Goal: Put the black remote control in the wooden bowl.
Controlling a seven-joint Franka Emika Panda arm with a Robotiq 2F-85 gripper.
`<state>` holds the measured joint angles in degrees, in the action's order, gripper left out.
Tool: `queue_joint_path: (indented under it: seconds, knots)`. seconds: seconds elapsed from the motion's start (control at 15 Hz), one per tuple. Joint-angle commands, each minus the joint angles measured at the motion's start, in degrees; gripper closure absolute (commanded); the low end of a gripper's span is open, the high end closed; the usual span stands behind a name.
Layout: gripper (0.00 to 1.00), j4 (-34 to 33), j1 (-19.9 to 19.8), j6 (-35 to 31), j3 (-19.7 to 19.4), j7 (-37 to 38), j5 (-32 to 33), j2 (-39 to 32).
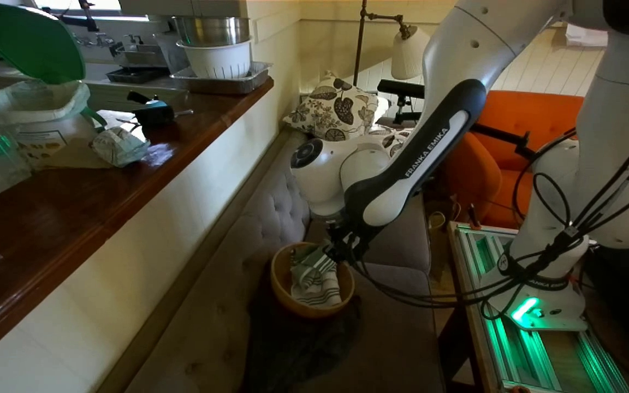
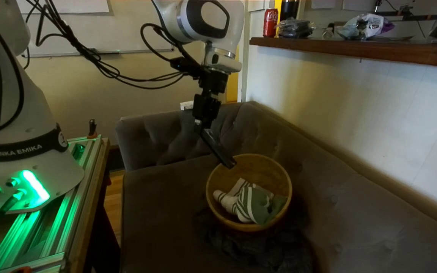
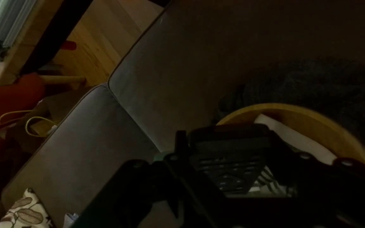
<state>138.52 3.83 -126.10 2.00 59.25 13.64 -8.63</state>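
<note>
One wooden bowl | striped cloth inside | remote control in hand

Grey button-tufted sofa: is supporting the round tan wooden bowl.
Green-and-white striped cloth: is lying inside the bowl.
Black mechanical gripper: is hanging near the bowl's far right rim.
Orange upholstered armchair: is standing beyond the bowl, rightward.
Glossy reddish-brown wooden counter: is running left of the bowl, higher up.
</note>
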Motion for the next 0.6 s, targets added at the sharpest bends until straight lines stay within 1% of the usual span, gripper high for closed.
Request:
queue_joint_path:
  seconds: [0.0, 0.13, 0.27, 0.33, 0.4, 0.47, 0.53]
  knots:
    - [0.64, -3.6, 2.18, -1.59, -0.77, 6.25, 0.98, -7.42]
    - [0.64, -5.54, 3.28, -2.46, -1.27, 8.25, 0.65, -11.16]
    - [0.64, -8.47, 3.56, -2.78, -2.01, 8.89, -1.32, -14.87]
    - [0.64, -4.8, 3.82, -2.78, -1.98, 7.07, -0.61, -11.2]
    - [0.39, -5.57, 4.07, -2.9, -2.27, 7.18, -0.64, -12.55]
    - [0.39, -5.72, 4.19, -2.9, -2.45, 7.15, -0.65, -13.04]
    - [0.64, -5.68, 4.23, -2.9, -2.51, 7.14, -0.64, -13.06]
